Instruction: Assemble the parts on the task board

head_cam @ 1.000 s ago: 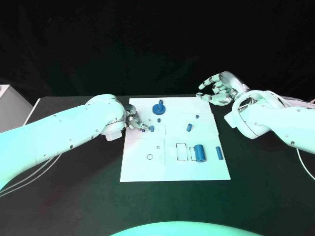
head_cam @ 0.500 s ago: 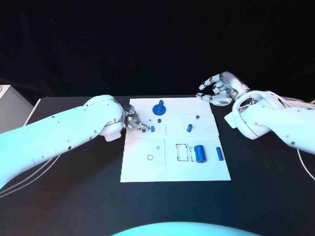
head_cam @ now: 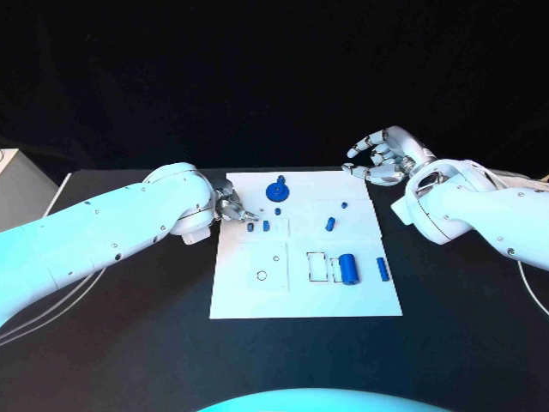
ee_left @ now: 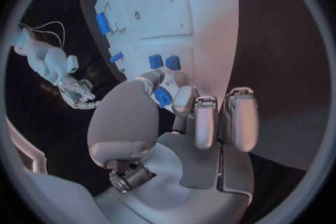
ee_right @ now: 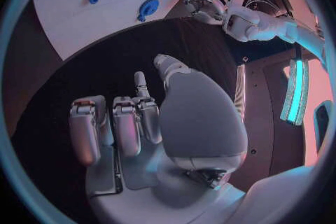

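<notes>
— Two hands in play; take me from the left side

— Furthest left, a white box [head_cam: 0, 184] sits at the edge of the black worktop [head_cam: 126, 343]. Next comes the left hand [head_cam: 234, 210], low over the left edge of the task board [head_cam: 299, 296], towards its far end. In the left wrist view its thumb and one of its fingers [ee_left: 184, 99] are just short of a small blue part [ee_left: 162, 96]; the other fingers are curled beside them with nothing in them.

— What lies just beside that part?

— Another small blue piece [head_cam: 266, 227] lies on the board right next to the fingertips. Beyond it, towards the far edge, a tiny blue stub [head_cam: 279, 210], then the round gear-shaped part [head_cam: 277, 190].

— And the middle of the board?

— A ring mark [head_cam: 261, 275] on the near left, a rectangular outline [head_cam: 316, 266] further right. A short peg [head_cam: 330, 223] lies past the centre line, with a tiny blue bit [head_cam: 343, 204] beyond it.

— The right portion?

— A thick cylinder [head_cam: 347, 267] lies just beside the outline, and a slim pin [head_cam: 381, 267] lies near it, apart, close to the board's right edge.

— The other hand?

— The right hand [head_cam: 377, 159] hangs off the board's far right corner, over the dark worktop, well apart from every part. It grasps nothing; its fingers are loosely bent and separated
</notes>
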Controlling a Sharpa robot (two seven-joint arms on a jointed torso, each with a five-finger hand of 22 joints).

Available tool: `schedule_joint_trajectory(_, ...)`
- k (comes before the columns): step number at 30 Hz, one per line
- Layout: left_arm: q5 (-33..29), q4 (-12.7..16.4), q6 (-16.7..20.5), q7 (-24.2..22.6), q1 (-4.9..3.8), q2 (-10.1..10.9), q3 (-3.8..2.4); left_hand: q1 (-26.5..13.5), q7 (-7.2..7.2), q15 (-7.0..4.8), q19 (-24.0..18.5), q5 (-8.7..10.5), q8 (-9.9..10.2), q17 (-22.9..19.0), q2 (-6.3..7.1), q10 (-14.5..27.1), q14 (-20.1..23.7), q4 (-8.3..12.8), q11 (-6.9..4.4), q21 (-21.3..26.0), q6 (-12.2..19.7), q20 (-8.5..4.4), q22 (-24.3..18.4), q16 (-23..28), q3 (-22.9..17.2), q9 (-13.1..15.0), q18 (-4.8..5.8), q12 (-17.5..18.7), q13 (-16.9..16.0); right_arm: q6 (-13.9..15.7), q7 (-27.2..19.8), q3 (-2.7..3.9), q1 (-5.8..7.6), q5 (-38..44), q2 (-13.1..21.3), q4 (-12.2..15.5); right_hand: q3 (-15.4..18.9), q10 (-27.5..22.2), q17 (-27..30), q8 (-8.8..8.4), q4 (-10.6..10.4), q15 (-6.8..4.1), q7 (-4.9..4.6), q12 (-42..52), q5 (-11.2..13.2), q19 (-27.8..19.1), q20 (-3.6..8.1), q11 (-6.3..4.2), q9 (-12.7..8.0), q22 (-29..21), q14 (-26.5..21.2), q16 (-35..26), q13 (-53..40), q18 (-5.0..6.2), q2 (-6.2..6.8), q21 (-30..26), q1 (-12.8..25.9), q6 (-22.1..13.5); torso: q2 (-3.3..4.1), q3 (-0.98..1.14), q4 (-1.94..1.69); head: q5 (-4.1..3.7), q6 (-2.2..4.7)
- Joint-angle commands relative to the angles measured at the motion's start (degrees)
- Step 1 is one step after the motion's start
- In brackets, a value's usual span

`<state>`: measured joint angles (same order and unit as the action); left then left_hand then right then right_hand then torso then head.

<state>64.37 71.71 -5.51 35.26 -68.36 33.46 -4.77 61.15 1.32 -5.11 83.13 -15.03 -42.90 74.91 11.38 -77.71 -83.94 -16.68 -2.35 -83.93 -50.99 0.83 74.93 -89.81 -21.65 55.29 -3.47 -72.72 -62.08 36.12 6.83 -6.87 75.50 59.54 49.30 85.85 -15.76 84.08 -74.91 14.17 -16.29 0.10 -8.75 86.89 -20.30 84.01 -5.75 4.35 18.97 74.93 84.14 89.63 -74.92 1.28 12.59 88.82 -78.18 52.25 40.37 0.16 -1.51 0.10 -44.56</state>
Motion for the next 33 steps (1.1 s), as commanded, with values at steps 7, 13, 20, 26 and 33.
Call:
schedule_joint_trajectory(7,-4.11,0.58,1.73,-2.00,0.02,0.66,-0.41,0.40,0.12,-0.30,0.05,0.06,0.39,15.09,0.14,0.37,-6.06,-0.10,-0.04,0.50,0.04,-0.18,2.91,-0.19,0.88,-0.02,0.53,0.09,0.40,-0.29,-0.45,0.02,-0.05,0.66,0.05,0.06,-0.34,2.84,-14.78,0.35,-0.14,-0.31,-0.13,-0.05,-0.19,5.37,0.23,-0.23,0.09,13.71,5.79,0.23,-12.62,-0.84,0.15,-0.33,0.53,-0.39,0.07,0.07,0.07,0.01,-0.01)
schedule_joint_trajectory(13,-8.25,1.47,1.30,-4.63,0.48,2.33,-0.88,7.94,1.12,0.39,-1.50,-0.22,3.07,15.09,-0.71,2.59,-6.06,0.25,0.79,1.99,2.45,0.31,0.57,-0.19,-2.33,-1.51,-0.01,1.66,2.64,-0.28,-0.43,0.02,-0.05,0.67,0.25,0.13,-0.40,2.84,-14.82,0.37,-0.10,-0.32,-0.11,-0.05,-0.25,5.39,0.24,-0.24,0.13,13.75,5.80,0.25,-12.61,-0.85,0.13,-0.29,0.56,-0.40,0.01,0.05,-0.02,-0.18,-0.02)
schedule_joint_trajectory(20,-10.75,3.28,-0.10,-6.87,1.97,4.54,-2.30,12.75,1.37,0.72,-2.00,-0.29,3.87,15.09,-0.31,3.62,-6.06,0.43,1.06,2.48,2.28,0.76,-0.03,-0.19,-5.84,-2.46,-0.18,2.02,3.42,-0.30,-0.36,0.02,-0.05,0.68,0.51,0.19,-0.43,2.89,-14.82,0.37,-0.08,-0.33,-0.11,0.00,-0.26,5.39,0.24,-0.25,0.15,13.77,5.80,0.25,-12.65,-0.86,0.12,-0.27,0.55,-0.40,-0.02,-0.04,-0.13,-0.23,-0.14)
schedule_joint_trajectory(26,-11.24,3.58,-0.83,-7.30,2.55,4.94,-2.66,14.63,1.39,0.74,-2.02,-0.23,4.08,15.09,-0.25,3.90,-6.06,0.57,1.07,2.50,2.30,0.83,0.00,-0.19,-7.67,-2.74,-0.18,2.19,3.80,-0.33,-0.31,0.02,-0.06,0.73,0.48,0.14,-0.47,2.88,-14.84,0.38,-0.05,-0.33,-0.10,-0.01,-0.29,5.39,0.24,-0.26,0.17,13.76,5.80,0.26,-12.64,-0.85,0.11,-0.28,0.52,-0.40,0.03,-0.01,-0.01,0.04,-0.09)
schedule_joint_trajectory(33,-11.39,3.45,-0.26,-7.52,2.85,4.87,-2.76,14.09,1.58,0.85,-2.01,0.10,4.05,15.09,-0.31,3.82,-6.06,0.01,1.24,2.49,2.15,0.87,0.05,-0.19,-7.91,-2.80,-0.17,2.10,3.75,-0.37,-0.25,0.01,-0.09,0.78,0.38,0.06,-0.47,2.88,-14.84,0.38,-0.05,-0.33,-0.10,-0.01,-0.29,5.39,0.24,-0.26,0.17,13.76,5.80,0.26,-12.64,-0.85,0.11,-0.28,0.52,-0.40,0.05,0.02,0.00,0.09,-0.15)
